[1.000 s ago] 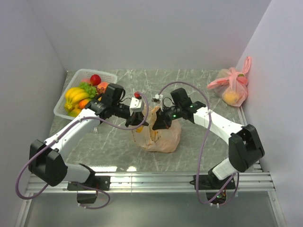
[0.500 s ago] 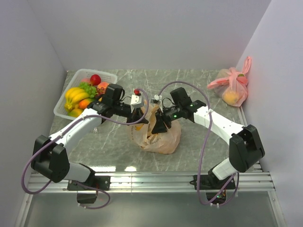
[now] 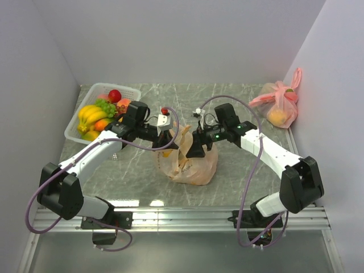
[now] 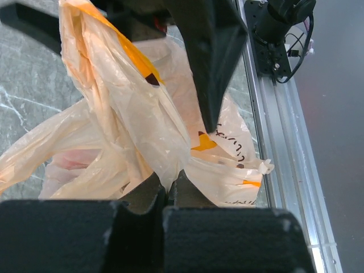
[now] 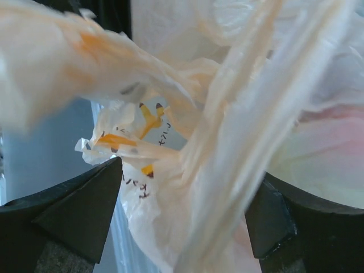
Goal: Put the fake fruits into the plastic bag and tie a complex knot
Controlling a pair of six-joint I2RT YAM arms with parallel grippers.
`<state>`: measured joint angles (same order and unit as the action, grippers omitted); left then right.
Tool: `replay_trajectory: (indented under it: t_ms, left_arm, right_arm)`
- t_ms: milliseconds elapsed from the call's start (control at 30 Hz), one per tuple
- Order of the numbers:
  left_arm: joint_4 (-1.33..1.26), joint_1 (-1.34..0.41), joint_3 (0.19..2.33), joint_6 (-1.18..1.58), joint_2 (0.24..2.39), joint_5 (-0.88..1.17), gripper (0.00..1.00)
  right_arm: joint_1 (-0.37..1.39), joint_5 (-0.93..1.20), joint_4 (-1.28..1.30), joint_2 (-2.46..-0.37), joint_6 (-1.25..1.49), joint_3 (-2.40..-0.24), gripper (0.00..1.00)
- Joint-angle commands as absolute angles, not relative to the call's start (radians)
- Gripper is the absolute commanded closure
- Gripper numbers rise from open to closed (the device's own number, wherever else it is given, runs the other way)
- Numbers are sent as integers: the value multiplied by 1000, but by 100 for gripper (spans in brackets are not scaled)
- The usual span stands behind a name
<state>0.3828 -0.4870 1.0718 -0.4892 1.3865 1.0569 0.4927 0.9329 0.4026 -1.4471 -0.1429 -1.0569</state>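
The peach-orange plastic bag (image 3: 190,164) sits at the table's middle with its handles pulled up between both arms. My left gripper (image 3: 169,142) is shut on a fold of the bag's handle (image 4: 149,122), pinched at the fingertips (image 4: 169,185). My right gripper (image 3: 197,149) stands open on the bag's right side. A twisted handle strip (image 5: 227,159) runs loose between its wide-spread fingers (image 5: 85,210). The knot is hidden in all views. Fake fruits (image 3: 98,114), bananas, grapes and a red apple, lie in the basket at the far left.
The clear plastic basket (image 3: 73,134) stands at the back left. A pink tied bag (image 3: 278,105) with a yellow fruit inside leans at the back right wall. The aluminium rail (image 3: 182,216) runs along the near table edge.
My right gripper has opened and let go of the bag handle, and its arm has drawn slightly right. The left gripper stays shut on its handle.
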Motion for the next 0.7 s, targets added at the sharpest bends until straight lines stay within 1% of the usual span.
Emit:
replay_trajectory:
  t_ms: [0,33,100,133,167,200,233,267,400,433,500,533,567,667]
  left_arm:
    - [388,-491,1095,-512,1361,1071,99]
    - [390,-491,1098,-515,1361,1071,99]
    - [391,-491,1101,-515,1365,1071,99]
    - [388,-491,1106,-509,1367,1074,99]
    - [384,-492,1108,-503,1370,1075,99]
    - [367,-491,1109,-493,1371,1078,99]
    - [362,-492,1114,-479,1376,1080,99]
    - [359,-492,1117,-473,1381,1086,99]
    - [354,-500,1126,-471,1391,1086,99]
    - [353,-500,1124,-474,1397,1085,99]
    - [345,-503,1120,-474,1402,1080,99]
    - [341,-505,1114,-468,1404,1077,98]
    - [334,-506,1111,-468,1407,1078,98]
    - [324,-511,1109,-462,1411,1077,97]
  right_arm:
    - [454,962,316,-1396,-63,-1028,14]
    - [450,966,302,-1400,-52,-1025,23]
    - [451,966,276,-1405,-35,-1016,37]
    - [449,971,226,-1410,-22,-1003,54]
    - [451,974,198,-1413,-2,-999,63]
    - [457,973,160,-1416,27,-999,77]
    - [463,973,146,-1422,38,-1000,94]
    - [465,976,140,-1425,46,-1006,100]
    - [465,1017,97,-1405,51,-991,99]
    - [465,1025,97,-1396,48,-985,90]
    - [465,1038,107,-1390,43,-983,78]
    - [465,1046,104,-1382,49,-977,62]
    - [465,1049,97,-1378,61,-973,57]
    - [466,1051,87,-1382,77,-977,54]
